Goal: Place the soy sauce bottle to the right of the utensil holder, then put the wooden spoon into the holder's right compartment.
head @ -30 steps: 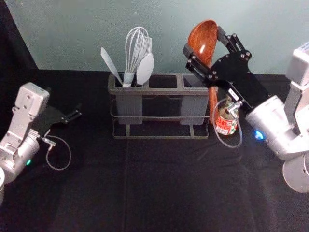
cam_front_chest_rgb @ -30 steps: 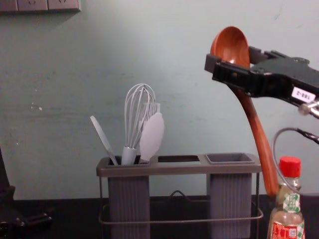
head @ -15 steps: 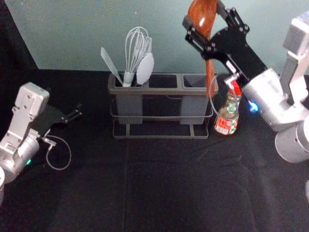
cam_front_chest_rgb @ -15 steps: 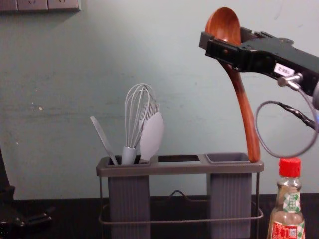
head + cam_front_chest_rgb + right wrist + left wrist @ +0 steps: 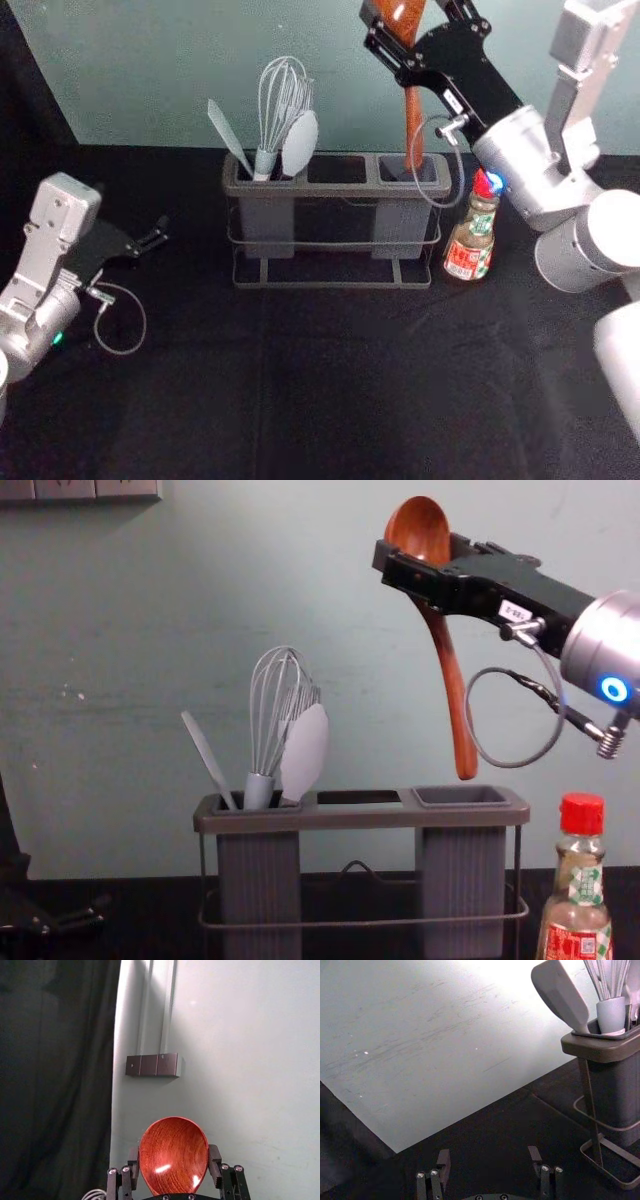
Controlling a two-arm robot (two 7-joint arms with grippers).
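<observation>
My right gripper point(image 5: 418, 38) is shut on the wooden spoon point(image 5: 413, 118) high above the utensil holder point(image 5: 337, 188); the chest view has the gripper point(image 5: 418, 568) around the spoon's bowl. The handle hangs down, its tip slightly above the right compartment point(image 5: 460, 796). In the right wrist view the gripper point(image 5: 173, 1162) has the bowl point(image 5: 173, 1152) between its fingers. The soy sauce bottle point(image 5: 471, 232) stands upright beside the holder's right end. My left gripper point(image 5: 158, 233) is parked at the left; its wrist view shows the gripper point(image 5: 490, 1160) open.
The holder's left compartment point(image 5: 258, 880) bears a whisk point(image 5: 270, 715), a white spatula point(image 5: 305, 752) and another light utensil point(image 5: 207, 758) leaning left. A pale wall point(image 5: 120, 680) rises behind the dark table point(image 5: 330, 390). A cable loop point(image 5: 478, 712) hangs from the right arm's wrist.
The right gripper has carried the spoon leftward and up, from over the bottle to over the holder's right compartment. The left arm has stayed where it was.
</observation>
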